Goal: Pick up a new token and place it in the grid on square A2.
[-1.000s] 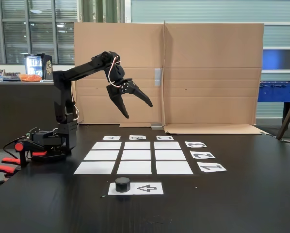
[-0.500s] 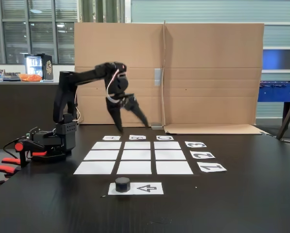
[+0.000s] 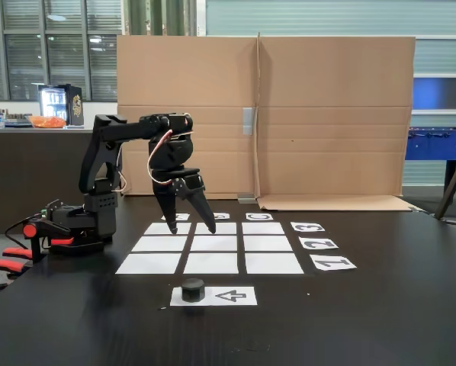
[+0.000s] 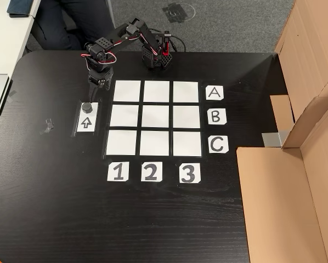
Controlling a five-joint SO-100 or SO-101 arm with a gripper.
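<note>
**The pincer hangs spread wide near the token**

The pincer [image 3: 190, 227] is spread apart and holds nothing. In the fixed view it hangs above the grid [image 3: 213, 248], its tips pointing down. The token [image 3: 192, 290] sits on the arrow sheet [image 3: 232, 296], at about 6 o'clock from the pincer. It is close to the tips.

What could go wrong? The token is small and flat. If the pincer comes down a bit off to one side, one tip may bump the token and push it away. The arrow sheet is taped down, so it should not slide. If the tips close too high, they may close on nothing at all. Later, the white squares look alike, so the token could land in the wrong one.

The other view looks down from above. It shows the letters and numbers the right way up, so square A2 [image 4: 156, 91] is easy to find, at about 3 o'clock from the token [image 4: 86, 107]. It also shows the pincer [image 4: 99, 82] close to the token. The fixed view shows how high the pincer hangs over the tabletop [image 3: 365, 320]; the view from above cannot tell that.
</note>
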